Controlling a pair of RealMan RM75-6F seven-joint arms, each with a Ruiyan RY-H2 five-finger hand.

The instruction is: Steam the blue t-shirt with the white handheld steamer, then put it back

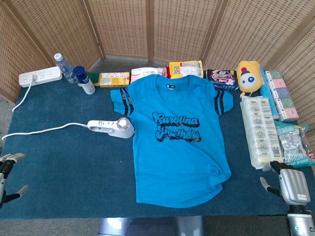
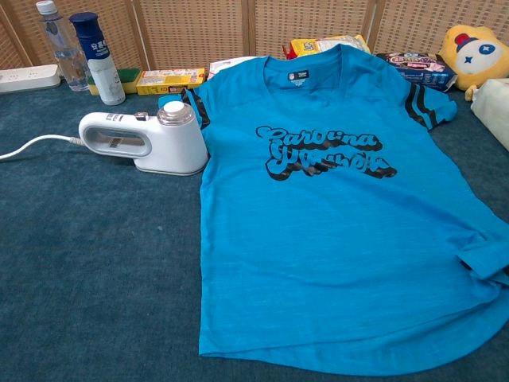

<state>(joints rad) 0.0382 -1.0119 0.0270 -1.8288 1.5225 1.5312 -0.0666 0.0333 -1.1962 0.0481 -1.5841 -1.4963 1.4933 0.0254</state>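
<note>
While both hands wait at the near table corners, we log the scene as follows.

Item 1, blue t-shirt [image 1: 178,142]: spread flat and face-up at table centre, collar toward 12 o'clock and hem toward 6, presumably so the whole front is open to steam. The hem corner at about 4 o'clock is slightly bunched.

Item 2, white handheld steamer [image 1: 111,128]: standing on its base at the shirt's 9 o'clock, its head just beside the sleeve. We judge it is parked there to be within our left hand's reach without sitting on the fabric. Its cord [image 1: 44,131] trails off toward 9 o'clock; the rest of its run is out of view.

Item 3, power strip [image 1: 40,76]: at the table's 10 o'clock corner, with a plugged-in cord hanging over the edge.

Item 4, left hand [image 1: 9,169]: at the 8 o'clock corner, holding nothing, fingers loosely apart.

Item 5, right hand [image 1: 288,181]: at the 4 o'clock corner, empty, thumb out; how far its fingers are spread we cannot tell.

Item 6, clutter: two bottles [image 1: 74,73] at 11 o'clock, snack packets [image 1: 185,69] along 12, a yellow plush toy [image 1: 248,76] at 1, tissue packs [image 1: 260,130] down the 3 o'clock side, all kept off the shirt.

Status: steaming not begun; we judge the left hand should first take the steamer.
</note>
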